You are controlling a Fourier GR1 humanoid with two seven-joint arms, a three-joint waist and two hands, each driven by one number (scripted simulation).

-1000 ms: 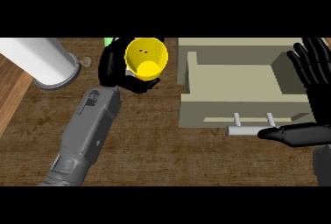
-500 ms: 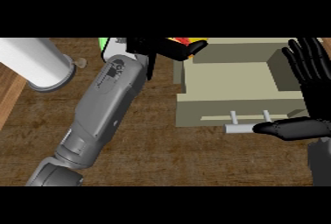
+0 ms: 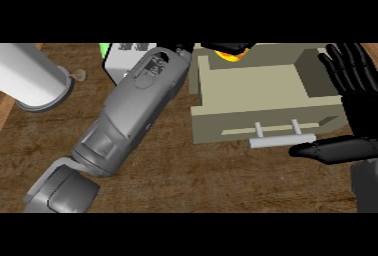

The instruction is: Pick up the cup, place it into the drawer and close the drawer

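Left forearm point(image 3: 136, 107): grey, chunky moulded shell, recessed panels, darker joint seam near rounded elbow segment. Right hand point(image 3: 353, 100): glossy black, long segmented fingers point(image 3: 343, 65), thick thumb.

The left hand point(image 3: 225, 48) is cut off by the top edge; the cup point(image 3: 230, 55) shows only as a sliver beneath it, grip unclear.

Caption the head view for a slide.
Left hand carries the cup over the open drawer; right hand rests open.
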